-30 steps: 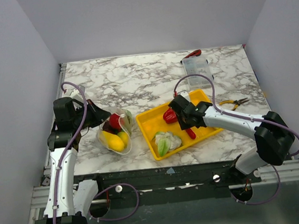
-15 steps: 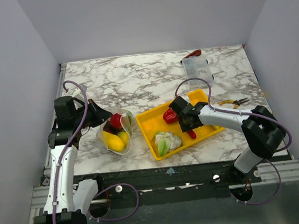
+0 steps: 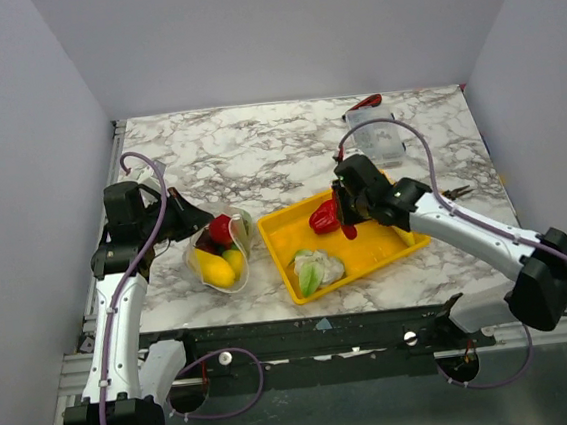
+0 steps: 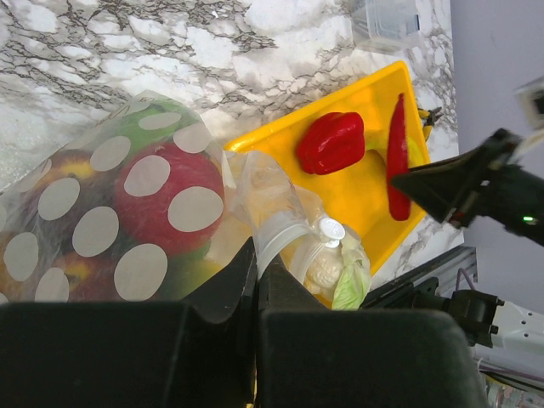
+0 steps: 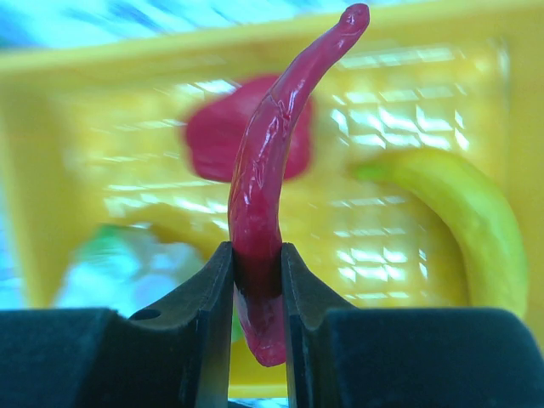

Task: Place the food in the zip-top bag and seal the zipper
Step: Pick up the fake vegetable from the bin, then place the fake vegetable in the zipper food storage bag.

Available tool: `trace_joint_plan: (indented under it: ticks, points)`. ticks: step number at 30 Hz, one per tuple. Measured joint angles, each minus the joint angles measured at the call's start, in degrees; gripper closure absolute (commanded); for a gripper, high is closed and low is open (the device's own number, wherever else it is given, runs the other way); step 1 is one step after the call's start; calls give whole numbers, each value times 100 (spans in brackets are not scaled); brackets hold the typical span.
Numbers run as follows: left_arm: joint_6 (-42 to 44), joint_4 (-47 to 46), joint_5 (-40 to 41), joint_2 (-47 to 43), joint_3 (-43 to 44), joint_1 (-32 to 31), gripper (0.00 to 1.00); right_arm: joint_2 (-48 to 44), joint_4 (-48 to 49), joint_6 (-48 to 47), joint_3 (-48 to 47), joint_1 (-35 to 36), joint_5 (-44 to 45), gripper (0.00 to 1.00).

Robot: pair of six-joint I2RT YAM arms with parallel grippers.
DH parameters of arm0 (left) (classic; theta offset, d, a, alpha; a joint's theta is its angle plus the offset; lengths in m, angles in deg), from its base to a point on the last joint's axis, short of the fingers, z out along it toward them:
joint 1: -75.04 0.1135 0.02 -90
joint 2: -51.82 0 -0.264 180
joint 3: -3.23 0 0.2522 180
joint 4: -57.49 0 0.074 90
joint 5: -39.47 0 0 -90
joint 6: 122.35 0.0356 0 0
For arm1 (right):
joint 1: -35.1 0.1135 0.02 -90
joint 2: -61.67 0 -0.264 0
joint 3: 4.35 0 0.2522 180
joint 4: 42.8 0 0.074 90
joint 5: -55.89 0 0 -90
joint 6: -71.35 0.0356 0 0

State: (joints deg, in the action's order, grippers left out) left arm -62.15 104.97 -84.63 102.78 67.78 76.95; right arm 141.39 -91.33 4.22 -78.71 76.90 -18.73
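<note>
The right gripper (image 5: 257, 285) is clamping a long red chili (image 5: 262, 170) upright above the yellow tray (image 3: 382, 246) — jaws nearly closed on it. The left gripper (image 4: 257, 285) is pinching, fully closed, the rim of the zip-top bag (image 4: 127, 204), which is lying just left of the tray.

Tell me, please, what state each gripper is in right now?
Left gripper: closed on the zip-top bag.
Right gripper: closed on the long red chili.

On the bench (image 3: 258, 155), the zip-top bag (image 3: 217, 254) lies just left of the tray (image 3: 377, 244), with food in it. In the tray, the cauliflower (image 3: 316, 268) sits at the near-left corner and the pepper (image 3: 322, 219) toward the far edge, with the banana (image 5: 459, 212) beside the pepper. The chili (image 3: 348, 228) hangs above the tray in the right end effector (image 5: 257, 285). The compartment box (image 3: 374, 133) stands behind the tray, and pliers (image 3: 445, 195) lie to its right.
</note>
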Motion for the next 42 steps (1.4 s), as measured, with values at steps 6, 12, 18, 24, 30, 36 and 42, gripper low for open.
trace_joint_plan:
  ticks: [6,12,18,24,30,36,42]
  points:
    - [-2,-4,2,-4,0,0,100,-306,898,328,-535,-11,-2573,99]
    - [0,2,52,-63,0,0,100,111,3143,1873,-116,540,-5075,100]
    - [0,4,127,-136,0,0,100,247,5517,3681,356,892,-6231,100]
    - [-2,4,153,-136,0,0,100,658,6594,4631,378,1158,-6592,100]
    - [0,24,188,-173,0,0,100,1010,5847,4658,275,1226,-6360,100]
    - [-2,26,199,-208,0,0,100,1502,5381,4743,-142,1222,-5665,96]
    - [-7,15,203,-234,0,0,100,2326,5005,4778,-1108,1250,-4612,72]
